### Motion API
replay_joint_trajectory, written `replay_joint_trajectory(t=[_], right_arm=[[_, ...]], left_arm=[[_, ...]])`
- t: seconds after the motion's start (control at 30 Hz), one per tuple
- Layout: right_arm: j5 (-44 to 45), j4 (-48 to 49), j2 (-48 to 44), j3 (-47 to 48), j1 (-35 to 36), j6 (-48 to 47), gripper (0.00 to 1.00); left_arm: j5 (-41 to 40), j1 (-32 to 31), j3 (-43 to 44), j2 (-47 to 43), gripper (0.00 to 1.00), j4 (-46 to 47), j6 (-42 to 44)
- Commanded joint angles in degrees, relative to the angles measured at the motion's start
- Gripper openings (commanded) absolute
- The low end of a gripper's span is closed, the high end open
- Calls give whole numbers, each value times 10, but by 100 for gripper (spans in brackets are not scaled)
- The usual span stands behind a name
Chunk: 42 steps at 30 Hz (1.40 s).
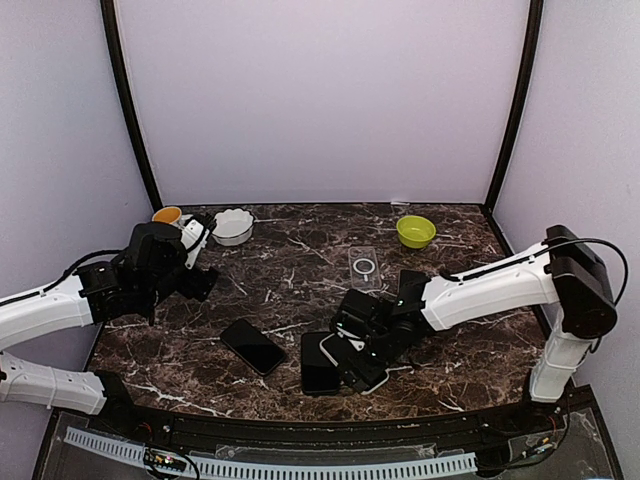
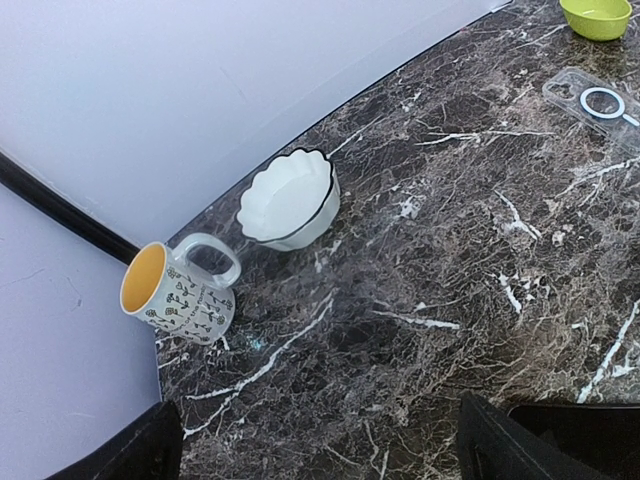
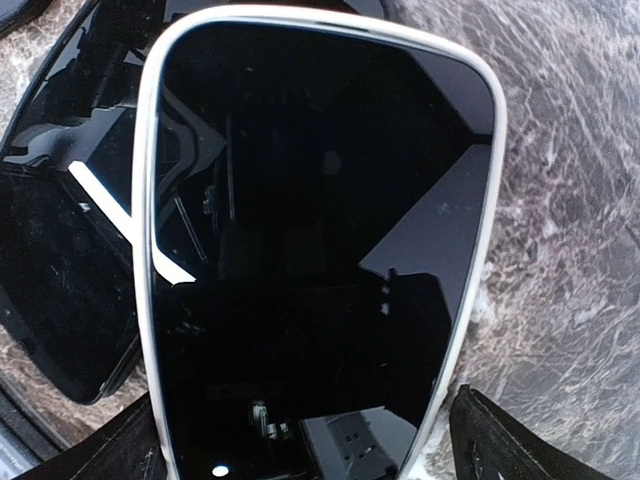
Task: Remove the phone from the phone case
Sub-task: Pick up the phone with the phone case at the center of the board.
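So the phone (image 3: 320,250) in its white case (image 3: 142,200) lies flat, screen up, on the marble table (image 1: 300,260). It's on the arm-base side of the clear case (image 1: 364,266), with a bare black phone (image 1: 320,362) right up against it. The right gripper (image 3: 300,455) is spread wide over the phone's near end, a finger at each side, not visibly clamping. The left gripper (image 2: 320,455) hangs released too, well left of the clear case. My guess is the glass is slick and scratchable and the phone is rigid with some heft, so the case rim looks like the only bendy bit. I'd pin the long edges and peel a case corner back, never squeezing the screen.
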Motion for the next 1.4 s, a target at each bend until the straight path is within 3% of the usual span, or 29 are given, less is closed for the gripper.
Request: replay_joint_trajectory(t=[0.0,0.43,0.57,0.83,1.13,1.37], right_arm=[[50,-1,15,10,17,2,93],[57,43,-19,-20,28,10,55],[89,45,-41,-16,28,9,37],[131,68,-87,-14,19,-2,24],[172,88,-117,29,18,-36,0],[226,118,-143,57,17,-44,0]], left_arm=[[2,2,-10,-14,97,7,4],[9,2,-10,-14,97,6,6],[11,2,-11,-14,97,6,5],[30,2,-11,-18,98,5,-5],[112,2,19,-37,99,-22,-70],[197,2,75,-69,99,-105,-195]])
